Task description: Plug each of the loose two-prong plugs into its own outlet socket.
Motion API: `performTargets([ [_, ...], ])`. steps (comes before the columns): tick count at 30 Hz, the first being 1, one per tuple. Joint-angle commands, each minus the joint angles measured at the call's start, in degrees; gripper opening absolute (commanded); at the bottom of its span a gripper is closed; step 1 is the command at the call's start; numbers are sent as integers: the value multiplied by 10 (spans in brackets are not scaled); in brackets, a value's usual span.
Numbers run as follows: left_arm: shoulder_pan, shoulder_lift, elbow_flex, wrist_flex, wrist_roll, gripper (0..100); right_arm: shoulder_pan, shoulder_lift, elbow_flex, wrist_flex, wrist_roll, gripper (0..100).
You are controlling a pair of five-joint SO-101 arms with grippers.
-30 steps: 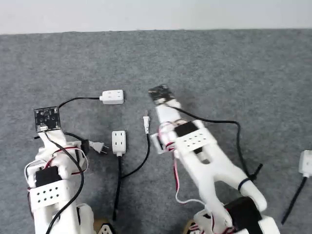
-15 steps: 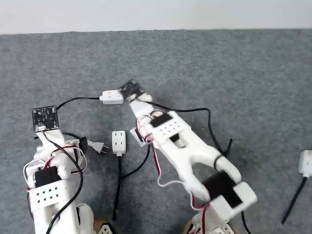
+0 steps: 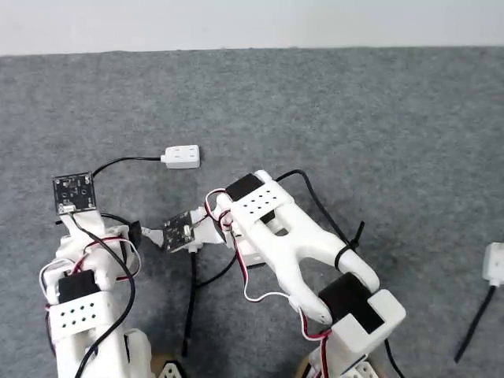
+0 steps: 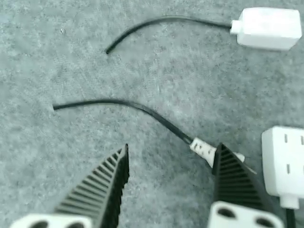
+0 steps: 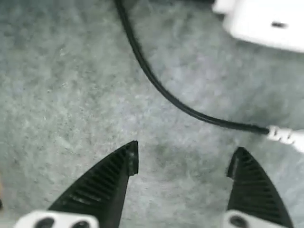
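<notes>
Plugs go in best when they go in straight, so the step in hand looks like picking one up the right way. The left gripper (image 4: 172, 151) is wide open and holds nothing. One plug (image 4: 208, 151), with a white band where its black cord ends, lies right by one of the fingers (image 4: 232, 178) and is partly hidden behind it. A white socket (image 4: 284, 159) sits just beside it. The right gripper (image 5: 186, 149) is wide open too and holds nothing. It hangs over a black cord (image 5: 156, 83).

I think it is best to squeeze the hard body of the plug, not the cord. The cord is bendy and would let the plug flop. The two prongs should line up with two slots and then go in slowly. The socket looks light and may slide, so the other gripper may need to hold it.

The desk (image 3: 354, 118) has a grey, fuzzy cover. The sockets are smooth white blocks with thin slots. A second socket (image 3: 181, 157) lies farther off, and a third socket (image 3: 494, 263) sits well apart at the edge. The fingers are black, pointed and ridged.
</notes>
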Motion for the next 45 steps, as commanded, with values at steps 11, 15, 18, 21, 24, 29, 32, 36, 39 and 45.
performTargets([
  [11, -28, -10, -7, -35, -8, 269, -61, -2, 78, -100, 65, 252],
  [15, -28, -10, -6, -35, -8, 269, -40, -2, 113, -151, 65, 76],
  [18, -28, -10, -6, -35, -10, 269, -32, -2, 113, -159, 63, 9],
  [21, -28, -10, -5, -35, -29, 269, -24, -2, 113, -155, 62, 9],
  [24, -28, -10, -5, -35, -30, 269, -10, -13, 109, -153, 14, 9],
  [29, -28, -10, -5, -35, -31, 269, 20, -88, 51, -130, -227, 8],
  [32, -28, -10, -5, -35, -31, 269, 37, -147, 26, -111, -414, 8],
  [36, -28, -10, -5, -35, -31, 269, 83, -194, 12, -73, -632, 8],
  [39, -28, -10, -5, -34, -31, 269, 110, -196, 13, -58, -717, 8],
  [45, -28, -10, -4, -33, -31, 269, 168, -160, 11, -120, -738, 8],
])
